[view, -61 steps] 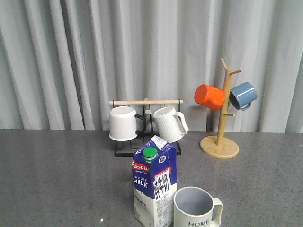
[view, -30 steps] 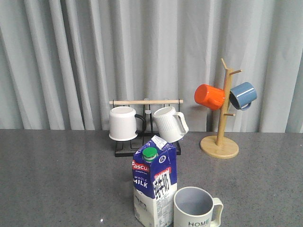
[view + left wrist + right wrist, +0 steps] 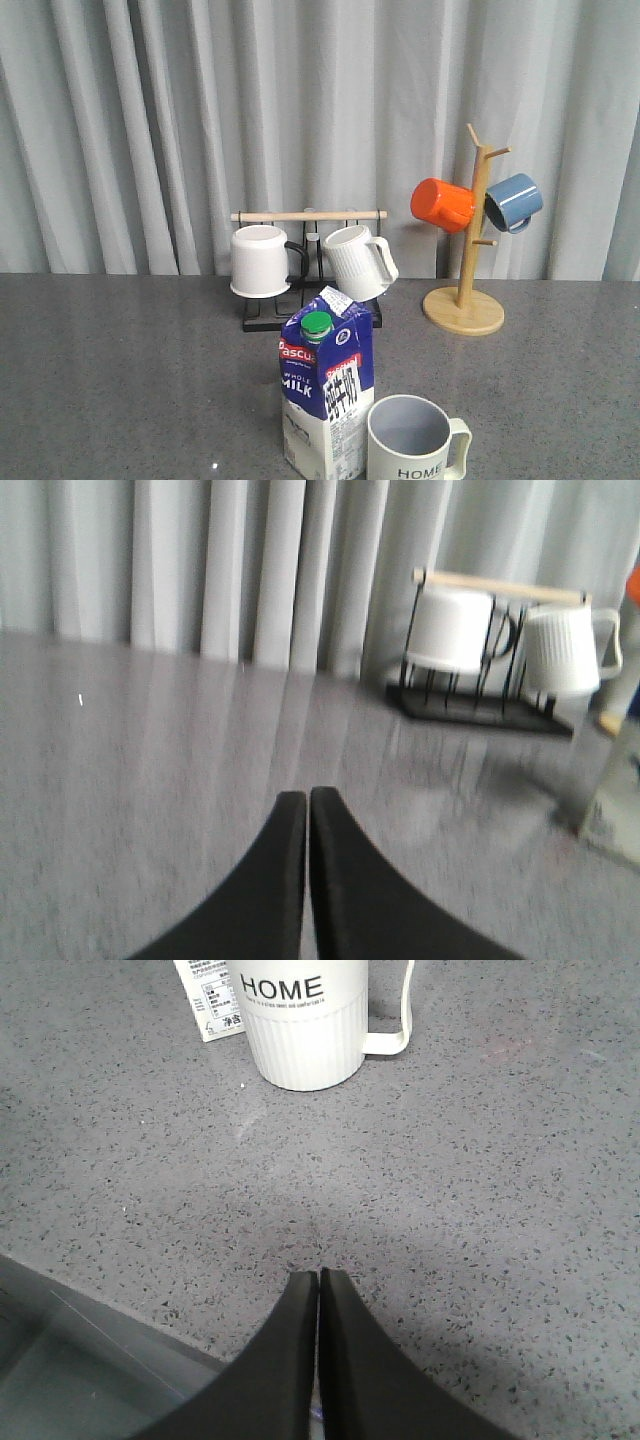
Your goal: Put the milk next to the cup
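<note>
The milk (image 3: 325,390), a dark-blue and white carton with a green cap, stands upright near the table's front edge. The cup (image 3: 412,442), a cream-grey mug lettered "HOME", stands close at its right with its handle pointing right. The right wrist view shows the cup (image 3: 305,1015) with the carton's white base (image 3: 212,995) beside it. My right gripper (image 3: 319,1276) is shut and empty over the bare table, a short way in front of the cup. My left gripper (image 3: 307,796) is shut and empty above the table, far from both. Neither gripper shows in the front view.
A black wire rack (image 3: 308,268) at the back holds a plain white mug (image 3: 259,261) and a ribbed white mug (image 3: 357,262). A wooden mug tree (image 3: 466,250) at the back right carries an orange mug (image 3: 442,204) and a blue mug (image 3: 514,201). The table's front edge (image 3: 90,1325) lies beside my right gripper.
</note>
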Tool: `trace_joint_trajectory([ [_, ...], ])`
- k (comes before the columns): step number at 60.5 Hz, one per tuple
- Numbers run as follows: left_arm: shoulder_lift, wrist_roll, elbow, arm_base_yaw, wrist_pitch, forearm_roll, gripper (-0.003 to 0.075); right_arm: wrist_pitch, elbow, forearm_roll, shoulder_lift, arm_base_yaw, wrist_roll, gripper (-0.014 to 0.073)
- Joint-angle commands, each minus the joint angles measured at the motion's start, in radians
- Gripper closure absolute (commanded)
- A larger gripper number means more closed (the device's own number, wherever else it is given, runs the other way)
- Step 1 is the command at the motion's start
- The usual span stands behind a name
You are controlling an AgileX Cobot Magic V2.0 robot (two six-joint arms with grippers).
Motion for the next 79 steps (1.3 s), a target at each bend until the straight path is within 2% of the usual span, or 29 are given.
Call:
trace_joint_trajectory([
  [1, -0.01, 0.004, 0.015, 0.001, -0.135, -0.01, 0.0728, -0.062, -0.029, 0.005, 0.007, -0.002, -0.001, 0.0599],
  [69, -0.01, 0.004, 0.015, 0.001, -0.139, -0.012, 0.0727, -0.058, -0.029, 0.005, 0.007, -0.002, -0.009, 0.0599],
  [79, -0.01, 0.004, 0.015, 0.001, -0.139, -0.012, 0.0727, -0.072, -0.029, -0.042, -0.006, -0.002, -0.025, 0.0599],
])
